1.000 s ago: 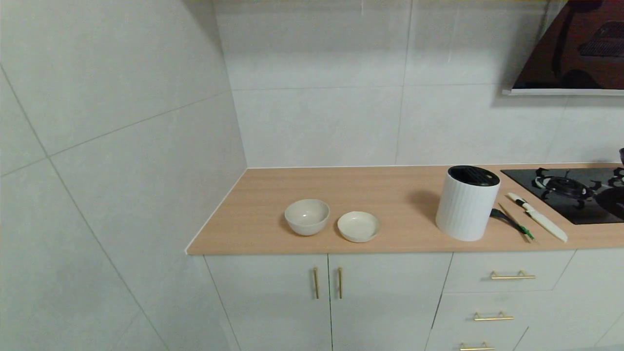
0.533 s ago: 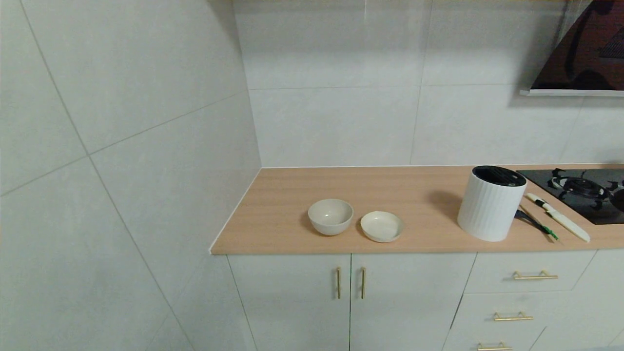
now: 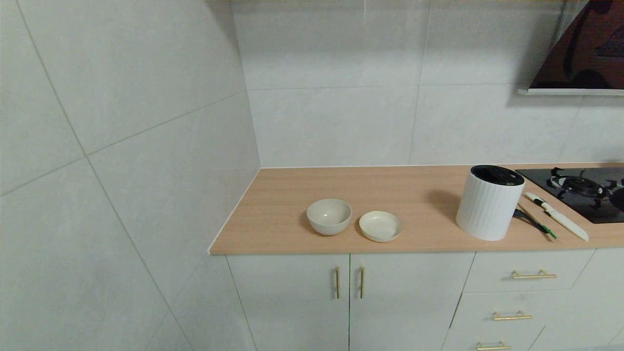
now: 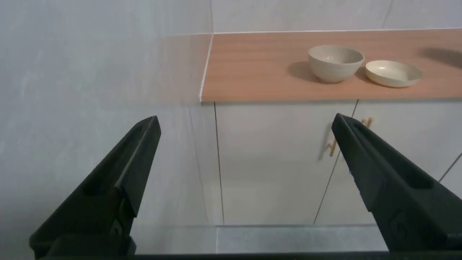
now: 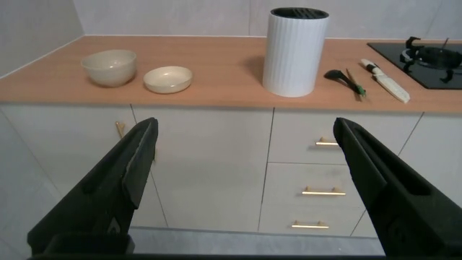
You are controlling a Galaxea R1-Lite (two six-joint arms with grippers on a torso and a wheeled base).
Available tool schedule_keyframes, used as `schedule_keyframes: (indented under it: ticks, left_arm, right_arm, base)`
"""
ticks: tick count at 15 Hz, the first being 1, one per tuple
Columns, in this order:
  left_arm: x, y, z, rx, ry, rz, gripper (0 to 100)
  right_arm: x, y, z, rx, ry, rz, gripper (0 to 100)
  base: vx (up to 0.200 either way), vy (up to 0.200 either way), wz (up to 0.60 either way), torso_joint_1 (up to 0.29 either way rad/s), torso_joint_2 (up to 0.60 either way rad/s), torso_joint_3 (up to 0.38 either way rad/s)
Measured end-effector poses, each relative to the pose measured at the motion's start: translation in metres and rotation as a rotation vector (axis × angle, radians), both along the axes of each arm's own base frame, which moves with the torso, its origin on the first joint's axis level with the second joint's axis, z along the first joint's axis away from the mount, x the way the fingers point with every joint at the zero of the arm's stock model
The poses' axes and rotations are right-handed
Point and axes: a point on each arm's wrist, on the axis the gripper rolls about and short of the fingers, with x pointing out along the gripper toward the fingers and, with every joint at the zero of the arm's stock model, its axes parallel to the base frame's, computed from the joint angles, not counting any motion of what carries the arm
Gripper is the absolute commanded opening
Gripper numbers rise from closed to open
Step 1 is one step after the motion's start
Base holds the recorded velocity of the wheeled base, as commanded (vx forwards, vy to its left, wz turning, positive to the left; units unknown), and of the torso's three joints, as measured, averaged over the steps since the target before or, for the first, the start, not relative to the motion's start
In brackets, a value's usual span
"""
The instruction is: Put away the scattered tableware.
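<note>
Left gripper and right gripper spread wide, empty, well back from the countertop; bowl and dish sit just beside each other near its front edge, where a misjudged reach could push one off.

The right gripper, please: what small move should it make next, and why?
Probably advance the open right gripper toward the knife lying on the counter near the white holder; it hangs apart from the counter, before the cabinets, holding nothing.
</note>
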Motion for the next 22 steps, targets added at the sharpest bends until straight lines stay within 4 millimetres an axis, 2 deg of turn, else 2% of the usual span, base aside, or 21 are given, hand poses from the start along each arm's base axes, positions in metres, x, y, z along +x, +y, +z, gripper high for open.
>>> schedule_keyframes:
  ticks: [3,10,22]
  left_arm:
    - [0.0000,0.0000,0.0000,0.000,0.000,0.000,100]
    - [0.0000,0.0000,0.0000,0.000,0.000,0.000,100]
    - [0.0000,0.0000,0.0000,0.000,0.000,0.000,100]
  right_arm:
    - [0.0000,0.0000,0.0000,0.000,0.000,0.000,100]
    - [0.0000,0.0000,0.0000,0.000,0.000,0.000,100]
    - [0.0000,0.0000,0.0000,0.000,0.000,0.000,100]
  base:
    - [0.000,0.000,0.00,-0.015,0.02,0.019]
    - [0.000,0.000,0.00,-0.157,0.35,0.177]
    - [0.000,0.000,0.00,-0.220,0.49,0.265]
